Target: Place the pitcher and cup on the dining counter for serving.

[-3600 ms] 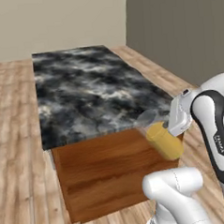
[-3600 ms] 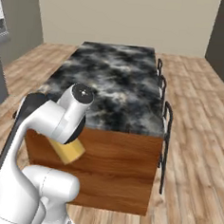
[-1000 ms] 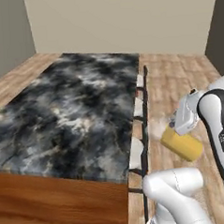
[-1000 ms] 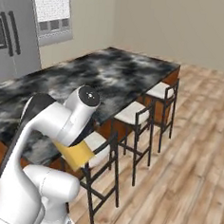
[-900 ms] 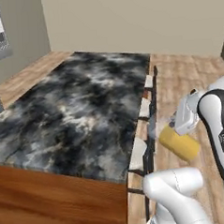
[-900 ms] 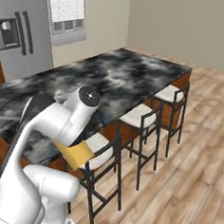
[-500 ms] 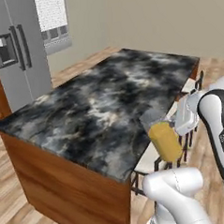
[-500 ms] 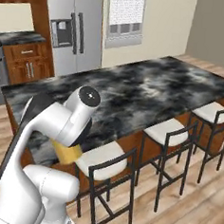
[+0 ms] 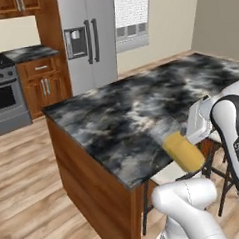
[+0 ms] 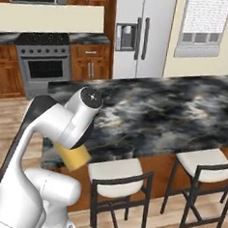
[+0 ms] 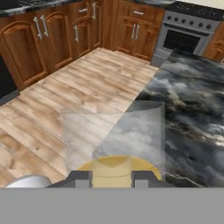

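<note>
The base swings round the dining counter (image 9: 141,110), so the whole view shifts. A fridge (image 10: 141,33), stove (image 10: 45,62) and stools (image 10: 116,176) come into sight.

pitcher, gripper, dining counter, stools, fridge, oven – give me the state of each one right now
pitcher: held, tilted, above the counter's edge
gripper: shut on the pitcher
dining counter: top bare
stools: tucked against the counter, unoccupied
fridge: doors shut
oven: door shut

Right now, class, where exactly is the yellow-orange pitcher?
The pitcher is held tilted in the gripper, at the near edge of the dining counter, beside a white stool seat.
</note>
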